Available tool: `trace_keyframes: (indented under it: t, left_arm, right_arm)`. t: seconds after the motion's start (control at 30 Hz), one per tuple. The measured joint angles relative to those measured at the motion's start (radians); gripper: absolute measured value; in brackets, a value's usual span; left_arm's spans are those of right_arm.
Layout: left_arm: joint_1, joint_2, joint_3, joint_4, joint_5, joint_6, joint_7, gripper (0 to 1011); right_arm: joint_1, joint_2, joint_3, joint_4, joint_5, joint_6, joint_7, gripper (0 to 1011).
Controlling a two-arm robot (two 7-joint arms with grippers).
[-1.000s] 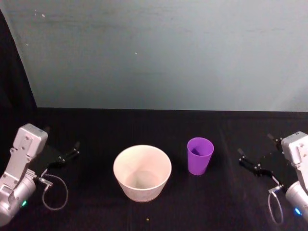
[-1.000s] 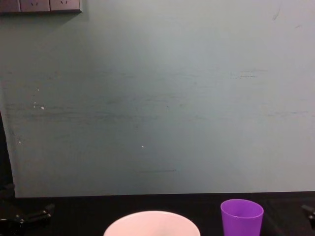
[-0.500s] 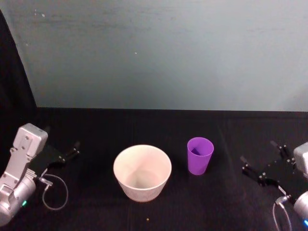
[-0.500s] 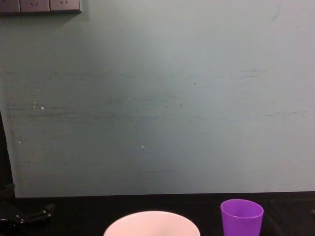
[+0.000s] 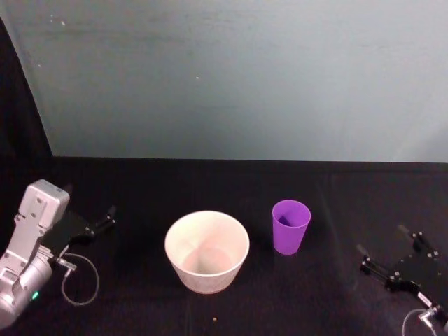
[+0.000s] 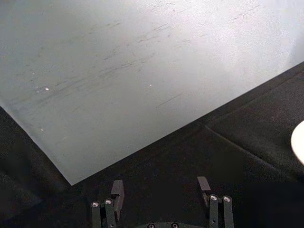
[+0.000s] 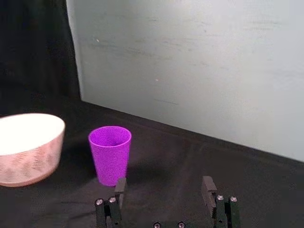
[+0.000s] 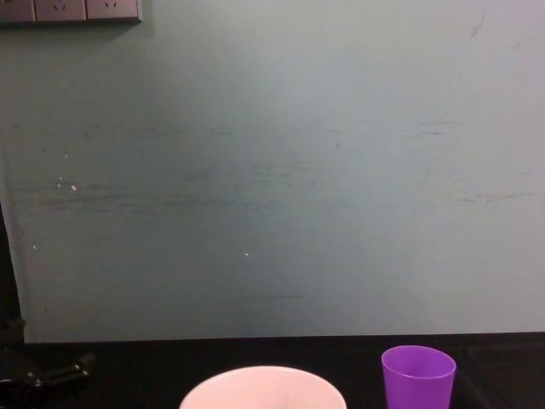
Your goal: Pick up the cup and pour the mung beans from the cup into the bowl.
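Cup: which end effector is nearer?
Right. The right end effector sits to the right of the cup; the left end effector is farther, beyond the bowl.

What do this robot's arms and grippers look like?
The left arm has a boxy silver-grey wrist housing with a small green light and a looped grey cable. The left gripper and the right gripper are black, each with two slim flat-tipped fingers fastened by silver screws.

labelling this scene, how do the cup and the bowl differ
The cup is bright purple; the bowl is white. The cup is narrow and tapered toward its base; the bowl is far wider. Both stand upright, mouths up, apart on the black table.
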Motion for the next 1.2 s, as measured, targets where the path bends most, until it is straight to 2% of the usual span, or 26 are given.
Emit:
trace_keyframes:
  t: [0.17, 0.3, 0.47, 0.63, 0.73, 1.03, 1.2]
  left_arm:
    - [0.0, 0.0, 0.0, 0.0, 0.0, 0.0, 0.0, 1003]
    - [0.0, 0.0, 0.0, 0.0, 0.0, 0.0, 0.0, 1003]
    - [0.0, 0.0, 0.0, 0.0, 0.0, 0.0, 0.0, 1003]
    - [0.0, 0.0, 0.0, 0.0, 0.0, 0.0, 0.0, 1003]
    - [0.0, 0.0, 0.0, 0.0, 0.0, 0.0, 0.0, 1003]
    - [0.0, 0.0, 0.0, 0.0, 0.0, 0.0, 0.0, 1003]
    - [0.0, 0.0, 0.0, 0.0, 0.0, 0.0, 0.0, 1003]
  right_arm:
    - [-0.007, -0.011, 0.01, 0.027, 0.068, -0.011, 0.088, 1002]
    - [0.002, -0.02, 0.003, 0.044, 0.074, -0.007, 0.121, 1002]
    - [0.041, -0.044, -0.025, 0.076, 0.043, 0.012, 0.147, 1000]
    - [0.094, -0.08, -0.055, 0.109, -0.015, 0.027, 0.15, 1002]
    - [0.125, -0.102, -0.067, 0.137, -0.028, 0.029, 0.163, 1002]
    - [0.227, -0.178, -0.088, 0.264, -0.012, 0.028, 0.261, 1002]
    - [0.269, -0.212, -0.094, 0.315, -0.012, 0.029, 0.289, 1002]
